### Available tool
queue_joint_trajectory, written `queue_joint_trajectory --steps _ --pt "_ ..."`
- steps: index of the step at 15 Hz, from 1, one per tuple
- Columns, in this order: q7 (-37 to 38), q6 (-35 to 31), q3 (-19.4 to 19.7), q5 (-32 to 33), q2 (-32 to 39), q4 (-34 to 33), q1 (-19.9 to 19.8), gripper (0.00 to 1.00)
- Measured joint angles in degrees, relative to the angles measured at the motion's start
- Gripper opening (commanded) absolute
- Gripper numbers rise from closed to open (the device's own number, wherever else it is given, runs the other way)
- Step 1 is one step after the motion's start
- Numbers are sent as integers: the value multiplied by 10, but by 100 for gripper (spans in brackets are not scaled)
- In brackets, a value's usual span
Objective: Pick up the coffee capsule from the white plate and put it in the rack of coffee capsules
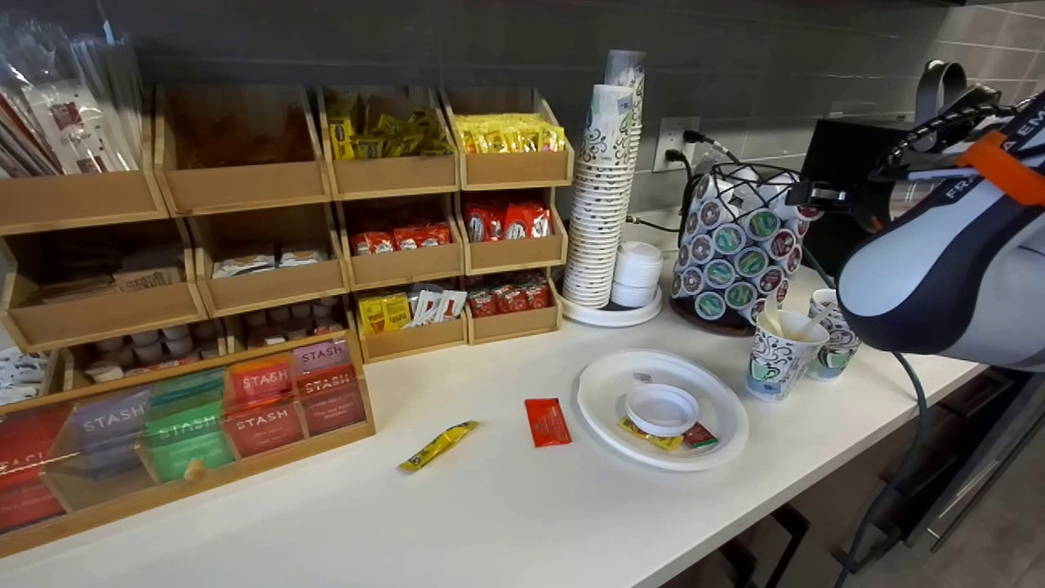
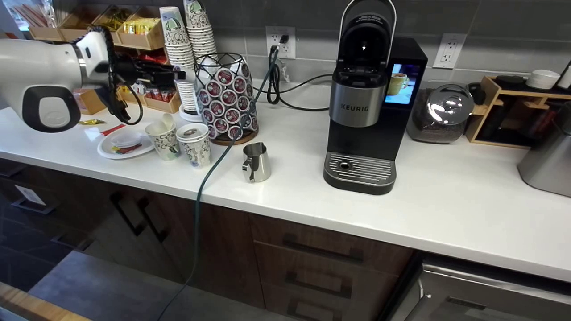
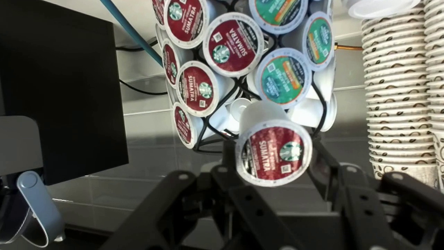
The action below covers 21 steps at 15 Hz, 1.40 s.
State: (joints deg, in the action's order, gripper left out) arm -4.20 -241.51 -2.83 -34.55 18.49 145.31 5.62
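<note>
Wrist view: my black two-finger gripper (image 3: pixel 273 146) reaches up from the bottom of the frame, narrowed around a white plastic coffee capsule (image 3: pixel 274 152) with a round maroon lid printed SUMATRA. I'm holding it just right of centre, lid toward the camera, pale body pointing up the frame and partly across the dark cylindrical wire rack of coffee capsules (image 2: pixel 244 138). Maroon and teal lids of racked pods (image 3: pixel 233 44) fill the top middle. I cannot tell whether the capsule touches the wire.

In both exterior views my fingertips are beside the rack's upper part. My white-and-grey robot arm (image 1: pixel 906 269) comes in from the right edge in an exterior view, where the round white plate (image 1: pixel 600 408) lies right of centre, below the middle. On it I see a small round white bowl (image 1: pixel 663 404), partly hiding a yellow packet (image 1: pixel 665 443) and a red-and-green packet (image 1: pixel 700 434). A flat red packet (image 1: pixel 547 422) lies just left of the plate; patterned paper cups (image 1: pixel 775 367) stand just right of it.

In an exterior view, a black-and-silver coffee machine (image 2: pixel 359 102) stands upper right of centre, and a small steel pitcher (image 2: pixel 258 165) just lower right of the rack.
</note>
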Motion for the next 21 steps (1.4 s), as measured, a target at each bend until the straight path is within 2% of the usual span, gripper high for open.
queue_joint_trajectory --steps 6,10,11,13,14,21 --pt "-16 0 12 -1 23 -31 7 29" --pt "-24 0 39 -22 31 -36 29 29" --pt "-25 0 45 -30 32 -37 35 54" --pt "-25 0 45 -30 33 -37 34 54" --pt "-25 0 45 -30 33 -37 34 29" --pt "-25 0 45 -28 33 -42 34 29"
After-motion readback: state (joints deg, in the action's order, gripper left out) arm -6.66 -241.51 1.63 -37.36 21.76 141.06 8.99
